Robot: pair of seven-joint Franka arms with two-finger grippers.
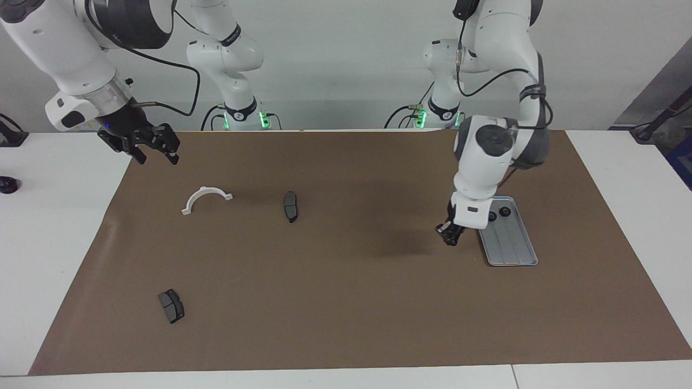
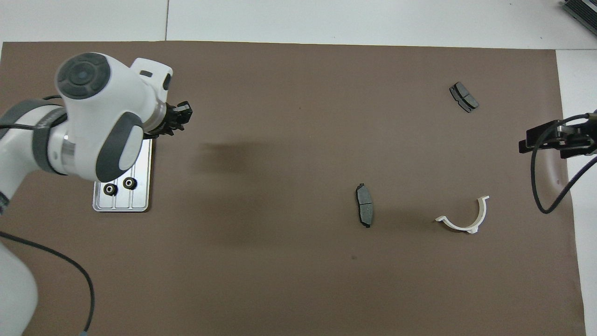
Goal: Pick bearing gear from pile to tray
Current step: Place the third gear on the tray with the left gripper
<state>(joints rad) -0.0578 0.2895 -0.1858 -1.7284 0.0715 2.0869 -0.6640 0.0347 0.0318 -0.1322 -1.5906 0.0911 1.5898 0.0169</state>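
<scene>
Silver tray (image 1: 511,246) with two gears (image 1: 498,214) beside low left claw (image 1: 450,233), grip unclear; wrist could nudge it. Right claw (image 1: 154,145) waits wide.

No lettering, label, brand mark or number can be read on anything in either view. The band on the right arm's upright link (image 1: 232,38) carries small white marks, but they are too small to make out.
</scene>
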